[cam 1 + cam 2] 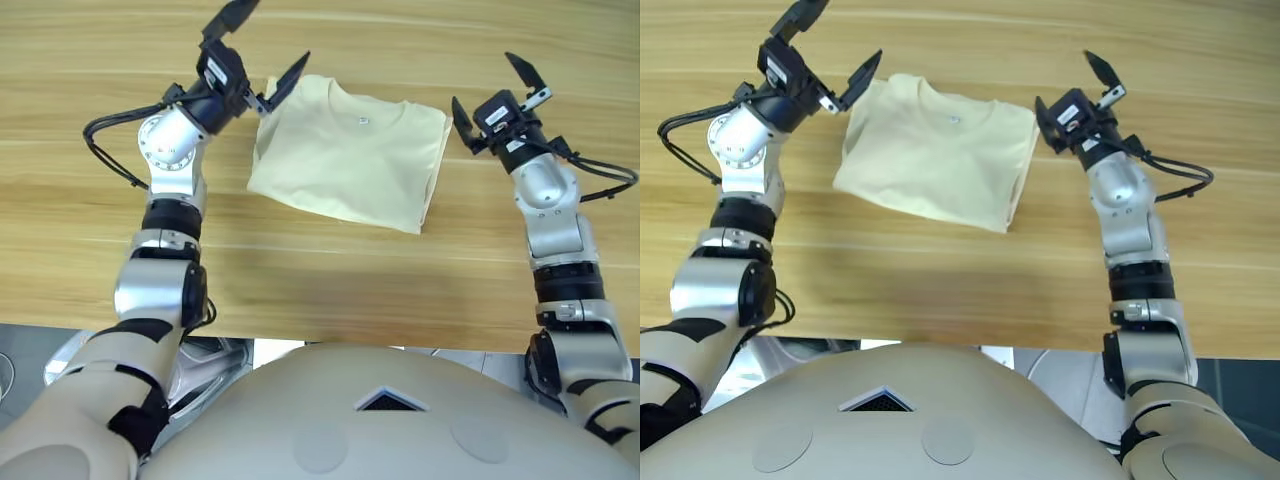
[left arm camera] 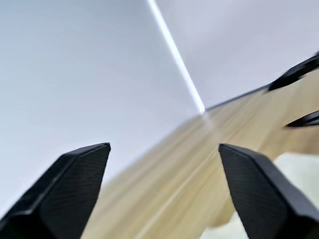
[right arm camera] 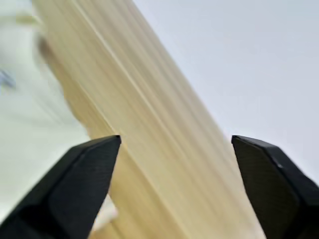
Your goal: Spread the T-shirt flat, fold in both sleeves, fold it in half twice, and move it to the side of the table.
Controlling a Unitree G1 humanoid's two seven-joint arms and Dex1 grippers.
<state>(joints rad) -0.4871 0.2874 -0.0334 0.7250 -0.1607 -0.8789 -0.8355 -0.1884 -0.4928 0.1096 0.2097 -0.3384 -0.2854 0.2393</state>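
Both spread wide, empty: left pincer [image 1: 278, 30] by far-left corner of shirt [image 1: 350, 150], right pincer [image 1: 483, 80] just off far-right corner. Shirt lies folded between them on tabletop [image 1: 300, 280].
Risk: pinching top layer only (plies nearest right pincer look loose) peels stack open during move aside; uneven pull skews it.
Unclear: fold count.

- I have my left gripper [image 1: 265, 45] stretched forward, its two fingers spread wide.
- My right gripper [image 1: 485, 82] is also forward, jaws gaping apart.
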